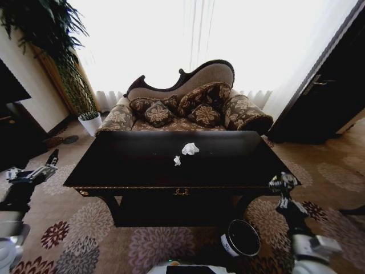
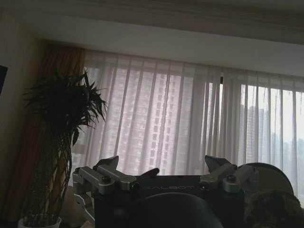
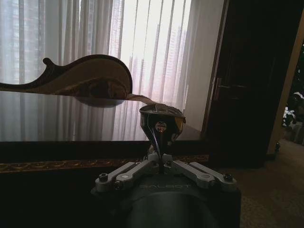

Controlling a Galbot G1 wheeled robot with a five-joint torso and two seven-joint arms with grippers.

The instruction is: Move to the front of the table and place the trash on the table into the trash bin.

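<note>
you see two lumpy white tissue wads [image 1: 187, 152] mid-table [image 1: 142, 171], lined toward 1 o'clock; left gripper [image 2: 161, 173] is spread, right gripper [image 3: 162, 124] pinches a shiny wrapper [image 3: 161, 116].

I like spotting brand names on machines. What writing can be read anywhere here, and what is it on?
"GALBOT": on the dark body of the left gripper.
"GALBOT": on the body of the right gripper, fainter.
The white label on the trash bin: too small to read.

Glossy black table [image 1: 228, 165], white trash [image 1: 190, 149]
</note>
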